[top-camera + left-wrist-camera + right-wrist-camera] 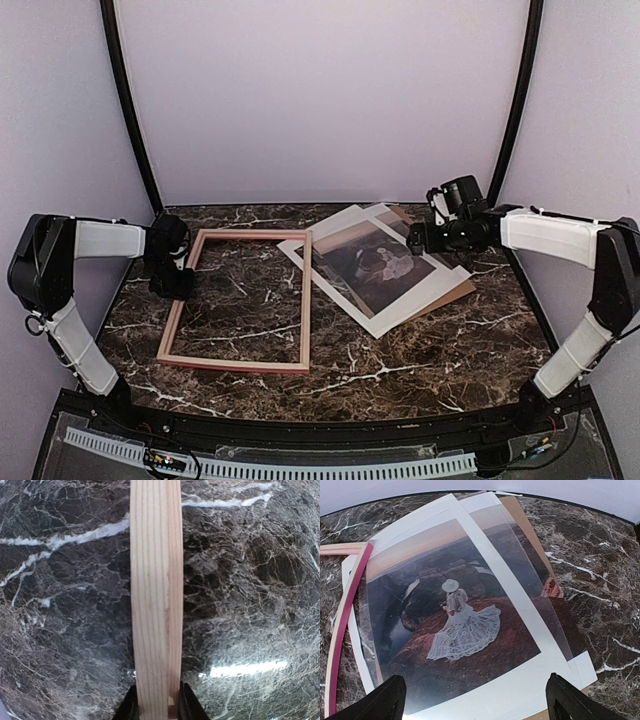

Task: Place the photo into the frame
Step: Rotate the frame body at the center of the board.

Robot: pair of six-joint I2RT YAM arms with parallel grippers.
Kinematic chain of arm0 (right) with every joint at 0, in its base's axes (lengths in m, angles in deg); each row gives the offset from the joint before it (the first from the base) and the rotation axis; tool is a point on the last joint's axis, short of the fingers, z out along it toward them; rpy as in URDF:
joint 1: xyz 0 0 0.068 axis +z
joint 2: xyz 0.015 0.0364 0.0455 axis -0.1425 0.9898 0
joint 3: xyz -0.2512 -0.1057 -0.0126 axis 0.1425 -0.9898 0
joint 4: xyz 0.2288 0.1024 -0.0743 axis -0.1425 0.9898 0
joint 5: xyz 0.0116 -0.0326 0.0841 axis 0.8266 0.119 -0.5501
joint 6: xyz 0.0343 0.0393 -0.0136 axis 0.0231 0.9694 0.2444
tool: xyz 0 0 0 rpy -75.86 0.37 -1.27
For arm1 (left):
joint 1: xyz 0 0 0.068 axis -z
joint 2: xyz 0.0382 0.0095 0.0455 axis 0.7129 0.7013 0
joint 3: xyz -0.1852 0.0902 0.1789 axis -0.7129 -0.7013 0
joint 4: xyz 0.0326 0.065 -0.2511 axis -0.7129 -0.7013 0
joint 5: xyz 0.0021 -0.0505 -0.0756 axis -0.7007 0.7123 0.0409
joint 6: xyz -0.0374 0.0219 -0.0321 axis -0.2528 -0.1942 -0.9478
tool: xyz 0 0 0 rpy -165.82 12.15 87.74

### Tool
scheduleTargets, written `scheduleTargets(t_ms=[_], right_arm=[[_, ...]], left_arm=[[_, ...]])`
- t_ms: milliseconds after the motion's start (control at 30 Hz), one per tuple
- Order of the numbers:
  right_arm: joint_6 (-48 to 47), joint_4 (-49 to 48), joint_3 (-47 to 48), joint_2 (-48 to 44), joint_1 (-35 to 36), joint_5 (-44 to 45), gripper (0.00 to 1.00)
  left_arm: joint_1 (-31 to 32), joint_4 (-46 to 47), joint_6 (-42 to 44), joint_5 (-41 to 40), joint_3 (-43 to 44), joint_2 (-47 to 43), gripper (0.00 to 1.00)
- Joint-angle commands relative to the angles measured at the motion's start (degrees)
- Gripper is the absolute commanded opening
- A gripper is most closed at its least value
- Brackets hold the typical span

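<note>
Left wrist view: the left gripper (159, 707) is clamped across a pale wooden rail of the frame (156, 595), with the marble table (65, 630) beneath. Right wrist view: the right gripper (476, 697) hangs with its fingers wide apart, holding nothing, over the photo (455, 620), which is under a white mat in a fanned stack with a brown backing board (522, 525) underneath. Top view: the photo lies just right of the frame, outside it. The print looks light, thin and floppy, easily creased. Its edge at a free corner seems the safest hold.
</note>
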Motion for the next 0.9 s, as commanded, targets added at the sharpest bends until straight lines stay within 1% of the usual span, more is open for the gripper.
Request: scheduleTargets(t_ms=[0, 200, 333, 400, 433, 467, 500, 533, 567, 667, 700, 733, 800, 833, 867], right_arm=[[-2.1, -0.1, 2.7, 3.2, -3.6, -1.0, 0.99], [-5.3, 1.4, 5.7, 9.8, -6.8, -2.6, 0.99], [-7.9, 3.5, 10.7, 15.7, -8.4, -6.3, 0.99], [-9.4, 4.7, 13.7, 18.7, -9.1, -8.8, 0.99], [-10.1, 5.3, 15.2, 20.1, -9.4, -9.4, 0.98], [-10.7, 6.3, 16.8, 21.4, -9.6, -9.7, 0.98], [-11.3, 6.9, 18.0, 22.4, -9.7, -10.2, 0.98], [-11.9, 7.4, 19.1, 23.5, -9.9, -10.5, 0.97], [-12.4, 8.3, 20.2, 24.5, -10.1, -10.7, 0.97], [-14.0, 10.0, 22.4, 26.4, -10.7, -10.6, 0.96], [-14.3, 10.1, 22.5, 26.7, -11.2, -10.9, 0.95], [-14.4, 10.2, 22.6, 27.1, -11.7, -11.6, 0.95], [-14.6, 10.7, 22.8, 27.7, -13.0, -13.5, 0.95], [-14.6, 11.3, 23.1, 28.0, -13.4, -13.9, 0.94], [-14.6, 11.8, 23.2, 28.2, -13.8, -14.1, 0.94]], left_arm=[[-1.5, -4.0, 3.5, -8.2, 1.6, -0.6, 0.18], [-2.8, -4.1, 7.5, -7.5, 3.4, 2.3, 0.19], [-3.0, -5.1, 8.7, -7.6, 5.2, 4.9, 0.22], [-3.1, -5.4, 8.7, -7.3, 5.5, 5.5, 0.28], [-3.2, -5.4, 8.5, -7.0, 5.6, 5.5, 0.34], [-3.2, -5.3, 8.4, -6.3, 5.7, 5.5, 0.37], [-3.3, -5.2, 8.1, -6.1, 5.8, 5.2, 0.45], [-3.3, -5.4, 7.9, -5.8, 6.2, 5.1, 0.48], [-3.3, -5.5, 7.3, -5.7, 6.4, 4.5, 0.54], [-3.2, -5.1, 5.9, -4.0, 7.4, 2.3, 0.63], [-3.0, -4.8, 5.1, -2.5, 7.4, 0.7, 0.73], [-2.3, -3.8, 4.2, -1.7, 7.5, -0.2, 0.84], [0.2, -1.5, 2.9, 0.2, 7.3, -3.2, 0.91], [1.4, -0.7, 2.5, 1.1, 7.2, -5.0, 0.92], [4.4, 1.1, 1.4, 1.4, 7.2, -5.7, 0.94]])
